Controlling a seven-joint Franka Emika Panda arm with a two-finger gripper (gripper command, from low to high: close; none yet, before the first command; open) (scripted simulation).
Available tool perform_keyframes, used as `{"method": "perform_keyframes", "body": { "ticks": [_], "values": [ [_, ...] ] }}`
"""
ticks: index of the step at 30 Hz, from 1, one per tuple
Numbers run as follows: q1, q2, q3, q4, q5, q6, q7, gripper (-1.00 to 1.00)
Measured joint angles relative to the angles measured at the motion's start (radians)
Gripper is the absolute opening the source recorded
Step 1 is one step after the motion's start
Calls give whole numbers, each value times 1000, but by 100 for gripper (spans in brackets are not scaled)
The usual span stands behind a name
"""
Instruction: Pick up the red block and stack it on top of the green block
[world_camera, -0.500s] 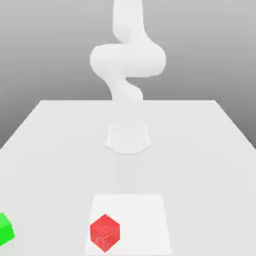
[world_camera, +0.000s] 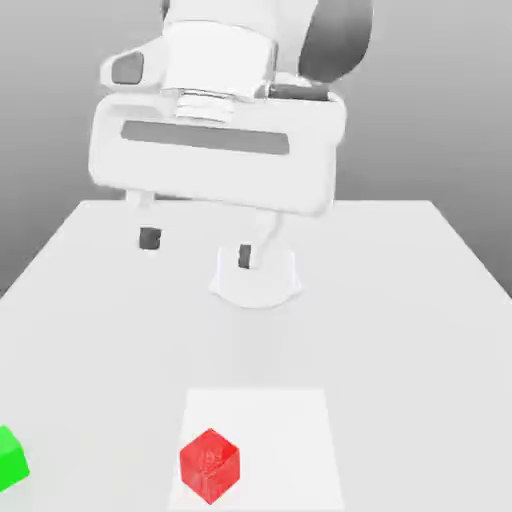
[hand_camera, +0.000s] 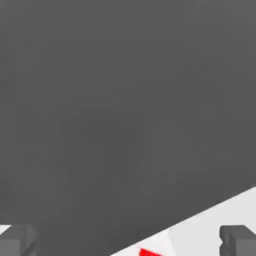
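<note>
From here I see the gripper (world_camera: 201, 248) up over the table (world_camera: 390, 330), its two fingers spread wide apart with nothing between them; the red block (world_camera: 210, 466) sits well below the gripper, on a white square (world_camera: 285, 450) on the tabletop, one corner turned toward me; the green block (world_camera: 10, 460) is also lower than the gripper, off toward the exterior view's left, well apart from the red one and cut by the view's edge.
</note>
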Motion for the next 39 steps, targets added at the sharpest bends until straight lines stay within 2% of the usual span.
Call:
{"method": "perform_keyframes", "body": {
  "ticks": [5, 9, 14, 15, 22, 27, 35, 38, 39],
  "values": [
    [-25, 176, -7, -42, 15, 75, 99, 0],
    [-31, 312, -3, -73, 71, 140, 143, 0],
    [-8, 490, -34, -56, 49, 279, 178, 0],
    [-2, 514, -41, -53, 43, 299, 183, -100],
    [-3, 513, -40, -53, 42, 300, 184, -100],
    [-27, 359, -12, -75, 86, 168, 154, -100],
    [-205, 398, -203, 114, 179, 20, 282, -100],
    [-263, 513, -244, 186, 228, 58, 308, -100],
    [-273, 547, -243, 194, 239, 84, 306, 100]
  ]
}}
